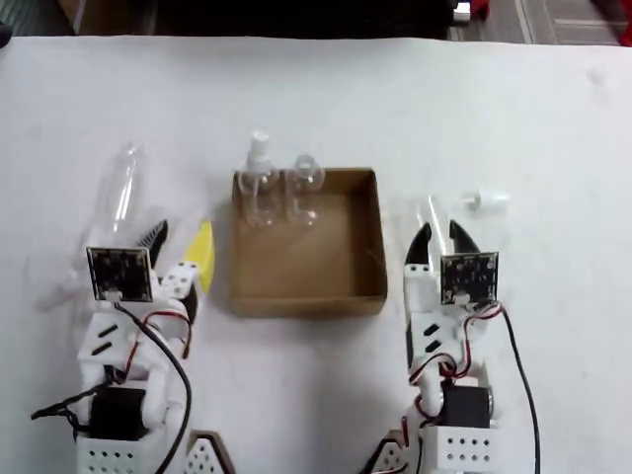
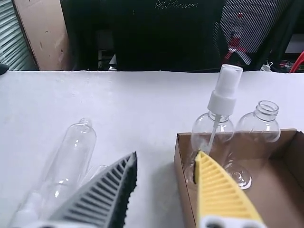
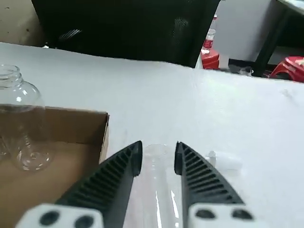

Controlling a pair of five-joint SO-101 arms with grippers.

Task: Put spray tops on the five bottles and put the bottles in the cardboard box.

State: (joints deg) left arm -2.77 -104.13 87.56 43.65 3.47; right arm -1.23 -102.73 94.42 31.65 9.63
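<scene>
The cardboard box (image 1: 370, 237) (image 2: 183, 156) (image 3: 102, 133) sits mid-table between the arms. In its far left corner stand two clear bottles: one with a white spray top (image 1: 259, 183) (image 2: 216, 118), one with a bare neck (image 1: 304, 186) (image 2: 259, 126) (image 3: 21, 118). Another clear bottle (image 1: 118, 193) (image 2: 71, 156) lies on the table left of the box. My left gripper (image 1: 178, 242) (image 2: 166, 161) is open between that bottle and the box, holding nothing. My right gripper (image 1: 439, 235) (image 3: 158, 154) is low at the table right of the box, open around a lying clear bottle (image 1: 433, 209) (image 3: 159, 190).
A loose white spray top (image 1: 489, 200) (image 3: 223, 160) lies on the table just beyond the right gripper. The white table (image 1: 444, 109) stretches open behind the box. Dark furniture and red items stand past the far edge.
</scene>
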